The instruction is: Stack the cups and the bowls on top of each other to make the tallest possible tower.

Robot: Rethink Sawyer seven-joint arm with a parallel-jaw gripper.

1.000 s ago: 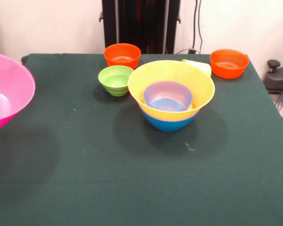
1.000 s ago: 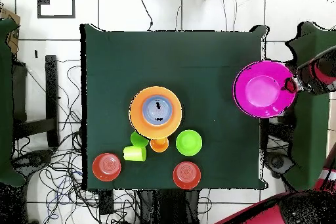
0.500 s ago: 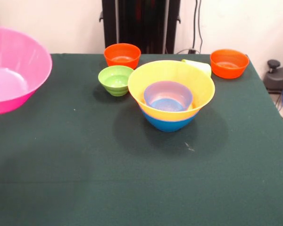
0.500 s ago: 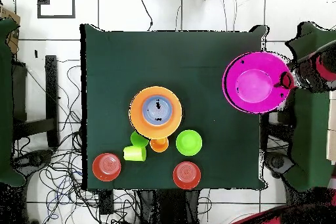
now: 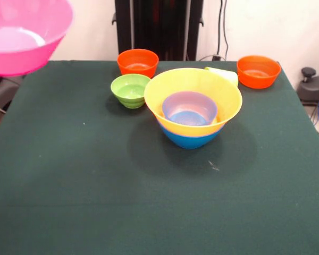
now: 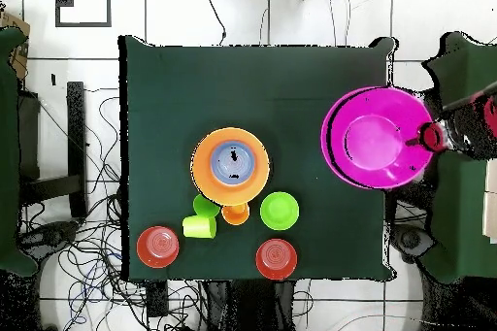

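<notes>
The tower [image 5: 192,109] stands mid-table: a blue bowl [image 5: 190,139] lowest, a yellow-orange bowl [image 5: 223,103] in it, and a small blue bowl [image 5: 190,109] inside that. It also shows in the overhead view [image 6: 230,164]. My gripper [image 6: 430,138] is shut on the rim of the large pink bowl [image 6: 377,138] and holds it high over the table's edge, well apart from the tower. In the front view the pink bowl [image 5: 24,34] is at the top left and the gripper is hidden. Three cups, lime-yellow [image 6: 199,227], green [image 6: 205,206] and orange [image 6: 235,214], sit beside the tower.
A small green bowl [image 5: 130,90] stands next to the tower. Two small orange bowls [image 5: 137,62] [image 5: 258,71] stand near the table's edge by the pedestal. The lime-yellow cup [image 5: 223,75] lies on its side behind the tower.
The pink bowl has risen and moved in over the table's edge, held by my gripper. The tower and the other bowls and cups have not moved.
</notes>
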